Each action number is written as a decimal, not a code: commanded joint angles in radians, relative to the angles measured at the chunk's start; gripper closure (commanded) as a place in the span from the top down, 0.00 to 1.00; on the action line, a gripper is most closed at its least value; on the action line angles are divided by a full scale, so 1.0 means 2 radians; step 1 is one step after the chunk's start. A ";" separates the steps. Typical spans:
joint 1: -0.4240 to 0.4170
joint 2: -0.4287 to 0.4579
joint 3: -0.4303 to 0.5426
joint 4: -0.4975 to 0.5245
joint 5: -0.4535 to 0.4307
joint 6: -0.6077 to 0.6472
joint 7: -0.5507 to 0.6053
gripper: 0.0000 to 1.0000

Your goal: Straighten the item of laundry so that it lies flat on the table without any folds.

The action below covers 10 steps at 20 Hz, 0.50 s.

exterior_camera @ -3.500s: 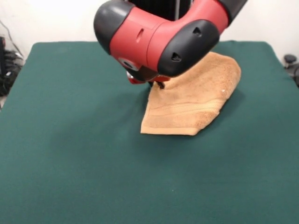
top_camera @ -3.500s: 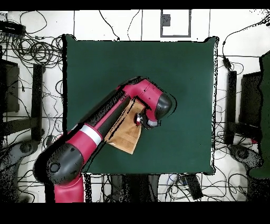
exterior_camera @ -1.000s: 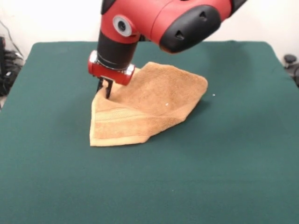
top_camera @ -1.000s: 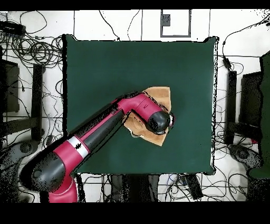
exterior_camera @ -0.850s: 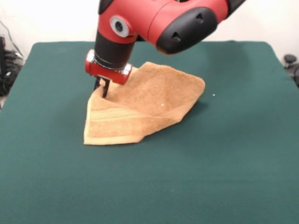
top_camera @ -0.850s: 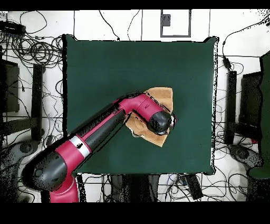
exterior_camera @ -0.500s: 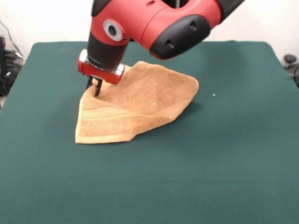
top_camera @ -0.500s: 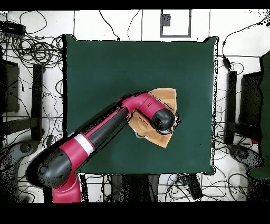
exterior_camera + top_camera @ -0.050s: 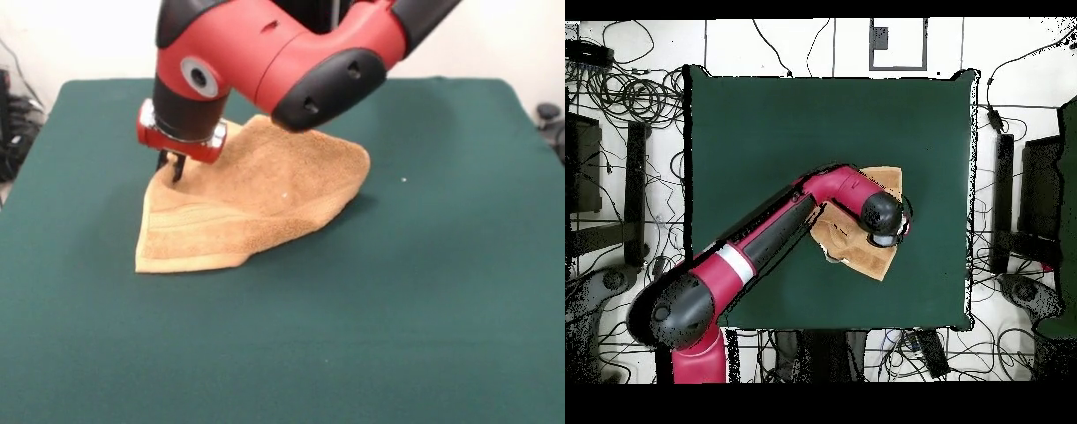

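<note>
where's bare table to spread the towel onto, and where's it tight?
Bare table lies in front of the towel and to both sides, out to the edges. Tight only at the lifted corner, where the gripper pinches it and the arm overhangs.

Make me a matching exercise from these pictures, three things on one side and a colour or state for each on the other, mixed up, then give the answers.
Things:
1. towel
2. table
3. gripper

Descriptions:
A. dark green, flat
B. shut on a raised edge of cloth
C. orange-tan, partly lifted and folded

Pairs: 1-C, 2-A, 3-B
</note>
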 commanded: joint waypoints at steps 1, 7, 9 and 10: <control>-0.035 0.055 0.070 -0.147 -0.002 -0.106 0.142 0.00; -0.056 0.062 0.049 -0.172 0.005 -0.160 0.174 0.00; -0.067 0.071 0.021 -0.178 0.029 -0.185 0.176 0.00; -0.074 0.077 0.001 -0.182 0.045 -0.203 0.177 0.00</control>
